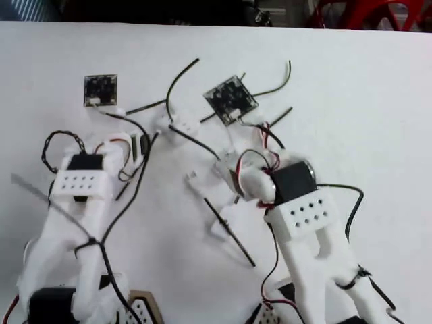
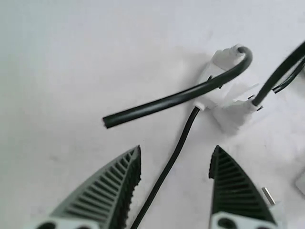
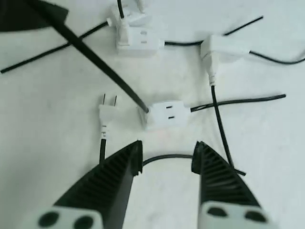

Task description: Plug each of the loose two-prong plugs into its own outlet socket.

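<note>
In the right wrist view my right gripper is open just short of a white outlet socket whose two slots face up. A loose two-prong plug lies beside that socket, prongs pointing away from the gripper. Farther off, a second outlet has a plug seated in it, and another white plug body lies close by. My left gripper is open with a thin black cable running between its fingers; a cluster of white plug bodies lies beyond. In the high view, the loose plug lies left of the right gripper.
The two small black circuit boards are the arms' wrist cameras, held above the white table. Several loose black cables cross the middle. The left arm's gripper is near the white outlets.
</note>
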Controlling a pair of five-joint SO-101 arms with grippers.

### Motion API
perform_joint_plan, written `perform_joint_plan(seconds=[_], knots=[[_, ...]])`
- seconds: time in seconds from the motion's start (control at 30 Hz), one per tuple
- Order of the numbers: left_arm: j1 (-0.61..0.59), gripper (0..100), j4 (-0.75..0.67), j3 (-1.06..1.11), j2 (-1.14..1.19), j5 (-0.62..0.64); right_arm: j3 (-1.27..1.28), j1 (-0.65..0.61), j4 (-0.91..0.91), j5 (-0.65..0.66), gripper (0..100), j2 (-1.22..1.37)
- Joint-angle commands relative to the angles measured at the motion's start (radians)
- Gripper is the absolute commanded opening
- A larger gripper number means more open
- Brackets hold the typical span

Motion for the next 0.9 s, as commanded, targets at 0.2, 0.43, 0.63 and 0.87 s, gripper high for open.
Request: perform_joint_plan(seconds=[0.2,0.43,0.63,0.87], knots=[[-0.013,24,0.313,0.028,-0.634,-0.112,0.269,-0.053,-0.056,-0.006,16.6,-0.108],[-0.015,24,0.193,0.342,-0.837,-0.110,0.385,-0.208,-0.236,-0.006,16.6,-0.101],[-0.038,24,0.063,0.525,-0.921,-0.109,0.416,-0.275,-0.348,-0.006,16.6,-0.015],[-0.077,24,0.057,0.575,-0.958,-0.115,0.318,-0.278,-0.429,-0.006,16.6,0.259]])
